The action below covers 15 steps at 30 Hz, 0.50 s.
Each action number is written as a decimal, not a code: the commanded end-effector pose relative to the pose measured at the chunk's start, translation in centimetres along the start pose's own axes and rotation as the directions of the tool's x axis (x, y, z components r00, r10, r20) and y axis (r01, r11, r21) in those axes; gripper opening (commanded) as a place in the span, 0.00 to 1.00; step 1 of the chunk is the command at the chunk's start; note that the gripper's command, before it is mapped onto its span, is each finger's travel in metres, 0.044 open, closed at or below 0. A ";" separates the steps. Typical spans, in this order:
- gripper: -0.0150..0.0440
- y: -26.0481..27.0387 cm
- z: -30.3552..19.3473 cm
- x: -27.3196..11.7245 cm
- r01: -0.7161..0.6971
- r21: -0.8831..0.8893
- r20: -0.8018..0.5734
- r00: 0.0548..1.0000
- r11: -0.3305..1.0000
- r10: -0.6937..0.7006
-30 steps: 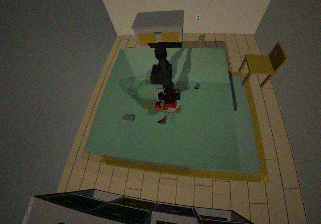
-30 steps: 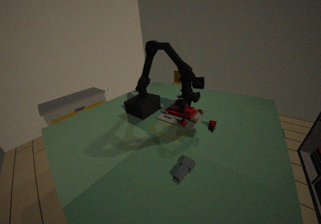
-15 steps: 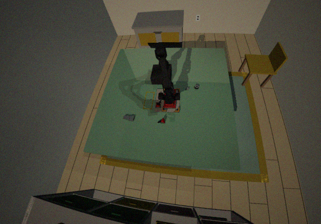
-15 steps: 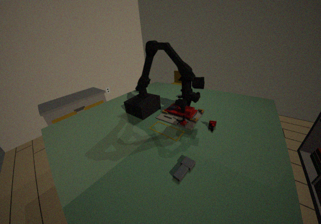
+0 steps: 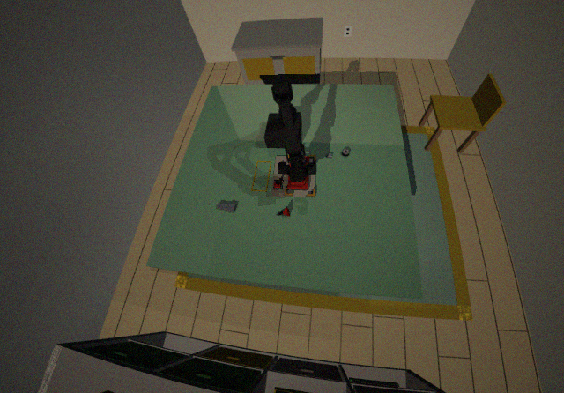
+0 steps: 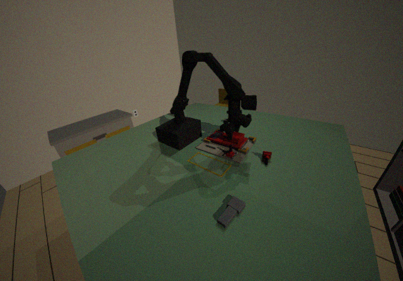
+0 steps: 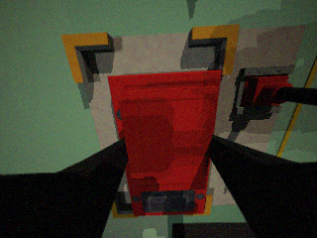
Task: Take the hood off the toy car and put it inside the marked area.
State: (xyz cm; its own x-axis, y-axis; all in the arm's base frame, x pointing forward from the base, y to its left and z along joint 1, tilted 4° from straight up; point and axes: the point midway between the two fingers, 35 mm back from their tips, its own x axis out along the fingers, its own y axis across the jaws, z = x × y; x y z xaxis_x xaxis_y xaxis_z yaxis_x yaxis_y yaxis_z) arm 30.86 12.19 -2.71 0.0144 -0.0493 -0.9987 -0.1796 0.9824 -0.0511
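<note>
From where I stand, the yellow-outlined marked area lies bare on the green worktop, just right of the grey base plate. On that plate sits the toy car, the gripper jaws clamped on both side edges of its red hood. Right of it, a small red block stands apart.

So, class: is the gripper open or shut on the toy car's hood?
Shut on the hood: in the wrist view both black fingers press against its red sides.
</note>
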 end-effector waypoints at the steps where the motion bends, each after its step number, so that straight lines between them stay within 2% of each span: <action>1: 0.25 0.0 0.0 -0.3 -0.001 0.001 0.000 1.000 1.000 0.001; 15: 0.25 0.0 0.0 -1.2 -0.001 0.001 0.000 1.000 1.000 0.001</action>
State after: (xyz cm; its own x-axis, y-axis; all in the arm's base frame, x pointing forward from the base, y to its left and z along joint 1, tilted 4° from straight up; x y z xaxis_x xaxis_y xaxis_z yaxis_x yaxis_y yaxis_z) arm 30.85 12.24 -1.75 0.0140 -0.0495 -0.9987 -0.1812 0.9821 -0.0512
